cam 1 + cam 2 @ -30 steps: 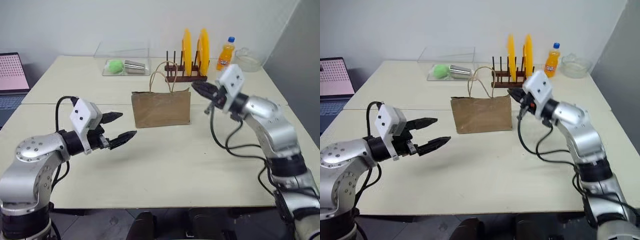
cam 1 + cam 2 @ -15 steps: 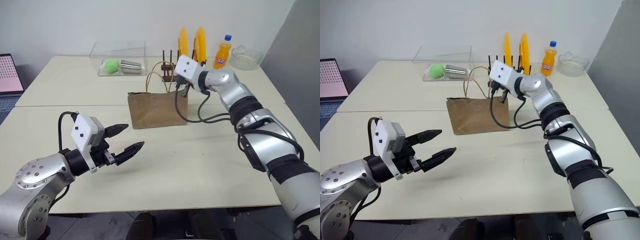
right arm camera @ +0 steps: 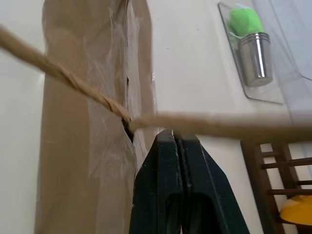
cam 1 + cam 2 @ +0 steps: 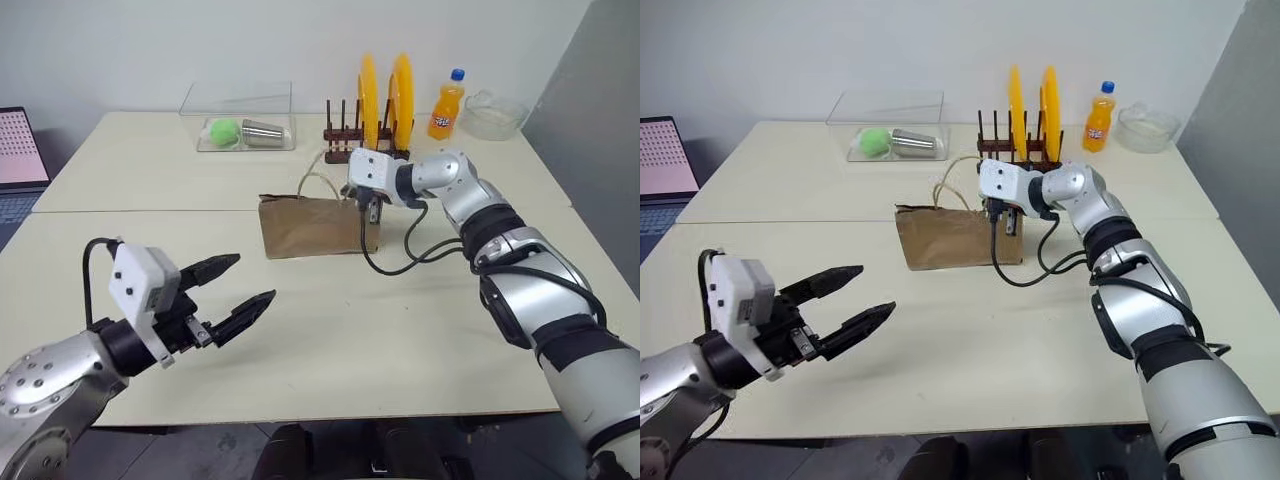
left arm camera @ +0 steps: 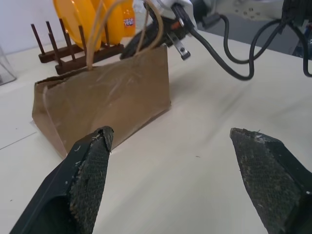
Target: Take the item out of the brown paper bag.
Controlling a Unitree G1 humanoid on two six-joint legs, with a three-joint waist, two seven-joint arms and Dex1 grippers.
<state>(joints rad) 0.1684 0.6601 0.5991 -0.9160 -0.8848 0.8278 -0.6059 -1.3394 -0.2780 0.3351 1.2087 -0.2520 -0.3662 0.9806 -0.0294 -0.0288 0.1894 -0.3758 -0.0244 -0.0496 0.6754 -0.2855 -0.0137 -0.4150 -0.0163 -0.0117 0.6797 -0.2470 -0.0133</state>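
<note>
While our right gripper (image 3: 176, 139) sits at the top right corner of the small creased brown kraft paper bag (image 4: 312, 226), its jaws are pressed together with nothing between them, just under one tan string handle (image 3: 73, 80) that crosses in front of the tips. We cannot tell whether the tips touch the bag's edge or the string. The bag stands on the pale cream surface (image 4: 400, 320), near its middle, with both looped handles sticking up. We cannot see inside the bag.

Our left gripper (image 4: 232, 291) hovers over the near left part of the surface, well apart from the bag, pointing roughly level toward it. Its jaws stand wide apart and empty; the textured black fingers (image 5: 90, 170) frame the bag in the left wrist view.

Behind the bag: a dark wooden dish rack (image 4: 352, 150) holding two upright yellow plates (image 4: 385, 90). Right of the rack, an orange soda bottle with a blue cap (image 4: 447, 104), and beside that a clear glass bowl (image 4: 492, 115). Left of the rack, a clear plastic box (image 4: 238, 110) with a green ball (image 4: 222, 130) and a metal cup (image 4: 266, 131) lying on its side. A laptop (image 4: 20, 150) shows at the far left edge.
</note>
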